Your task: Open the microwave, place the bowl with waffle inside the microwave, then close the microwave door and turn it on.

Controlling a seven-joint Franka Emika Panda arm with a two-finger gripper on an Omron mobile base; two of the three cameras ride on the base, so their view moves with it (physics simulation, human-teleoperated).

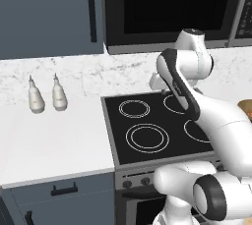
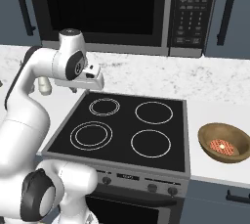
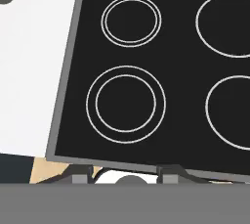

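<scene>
While the big black microwave (image 2: 122, 12) sits shut up high | gripper (image 3: 127, 171) hangs over the flat black stovetop (image 2: 124, 125), tips partly apart, holding nothing | wide black microwave door (image 2: 100, 10) lies above and ahead of it | small round brown wooden bowl (image 2: 224, 142) (waffle inside) waits right, on white counter (image 2: 215, 115).
</scene>
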